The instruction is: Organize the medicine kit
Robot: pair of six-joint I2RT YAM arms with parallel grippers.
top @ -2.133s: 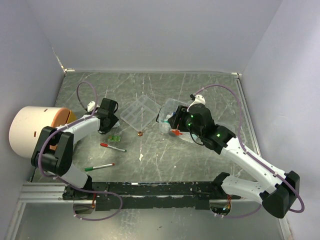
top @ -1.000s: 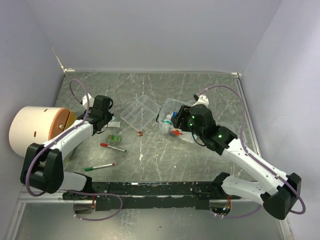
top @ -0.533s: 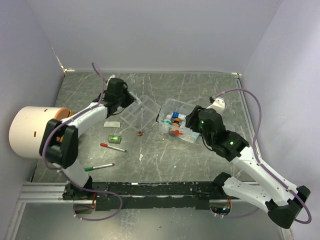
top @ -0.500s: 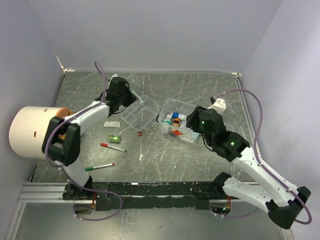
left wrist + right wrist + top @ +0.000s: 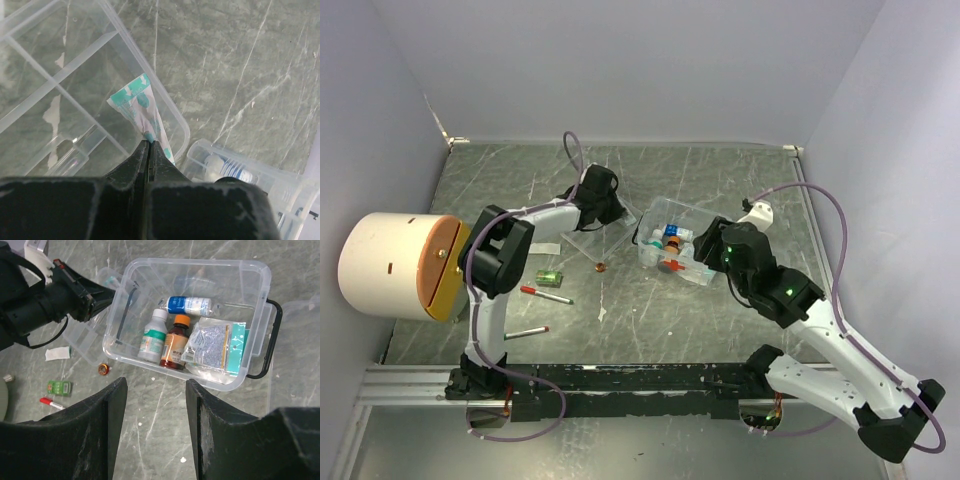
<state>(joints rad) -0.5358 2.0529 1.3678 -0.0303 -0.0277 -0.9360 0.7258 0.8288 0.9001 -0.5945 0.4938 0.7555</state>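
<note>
Scratched grey table (image 5: 740, 175) carries the clear medicine box (image 5: 256, 310) right of centre, bottles (image 5: 152, 342) inside. Beside it, over the divided tray (image 5: 60, 75), the left gripper (image 5: 150, 145) pinches a teal packet (image 5: 141, 107). The right gripper (image 5: 155, 390) hovers wide and empty above the box.

One clear box (image 5: 250, 280) and one divided tray (image 5: 146, 75) are in view, with three bottles: a blue bottle (image 5: 190, 305), a white bottle (image 5: 152, 337) and a brown bottle (image 5: 175, 345). The packets number four: a crinkled packet (image 5: 217, 345), a teal-and-white packet (image 5: 142, 107), a white packet (image 5: 57, 354) and a green packet (image 5: 549, 276). Two pens, a red pen (image 5: 545, 294) and a green pen (image 5: 525, 331), plus one white cylinder (image 5: 395, 265) and one copper disc (image 5: 599, 266), complete the count on the counter (image 5: 720, 180).
</note>
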